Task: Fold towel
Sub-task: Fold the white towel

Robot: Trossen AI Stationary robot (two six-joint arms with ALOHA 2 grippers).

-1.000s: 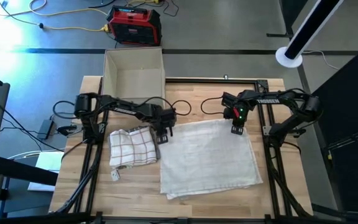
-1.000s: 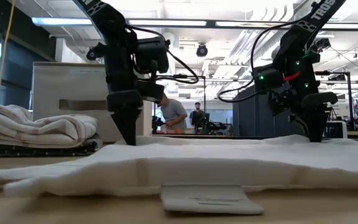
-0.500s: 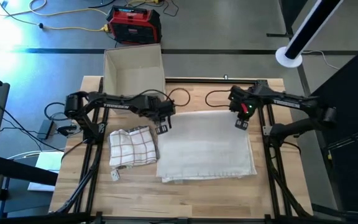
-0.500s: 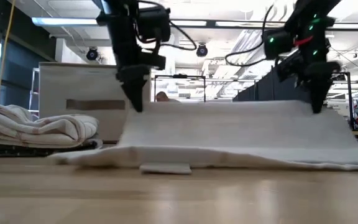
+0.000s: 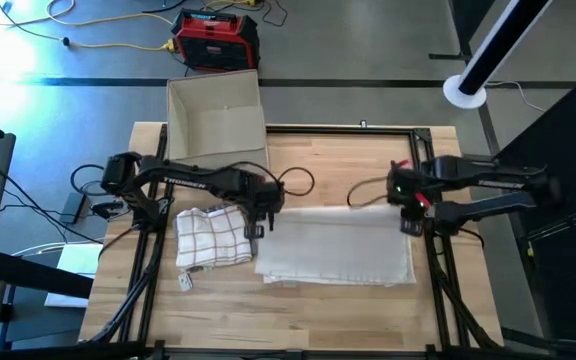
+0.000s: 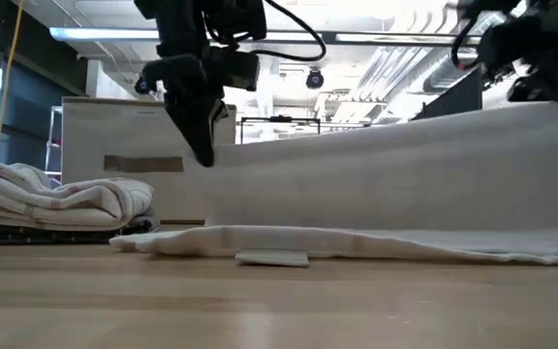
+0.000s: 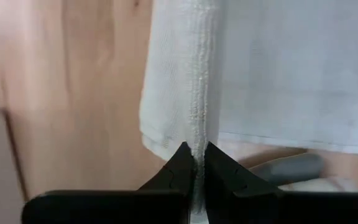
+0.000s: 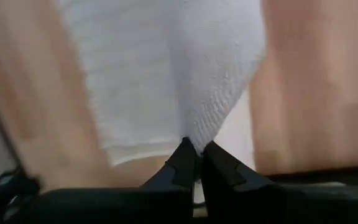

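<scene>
Two arms, two end effectors. Three cloths on the counter: one white towel in work and one checked towel, already folded, lying at the left side, with a dark patterned cloth beneath it. One open cardboard box stands at the far left edge of the counter. One red case sits on the floor beyond the box.

Left end effector: positioned at the left far corner of the white towel, just beside the checked towel. In the left wrist view its fingers are pinched together on the towel's hemmed edge, which runs straight up from between them. In the low view this end effector hangs above the counter with the cloth corner raised.

Right end effector: positioned at the right far corner of the white towel, near the right edge of the counter. In the right wrist view its fingers are clamped on a gathered corner of the cloth.

White towel: the near portion lies flat on the counter; the far edge is held off the surface between the two end effectors, forming a raised sheet that spans the low view. A small tag lies at the towel's near edge.
</scene>
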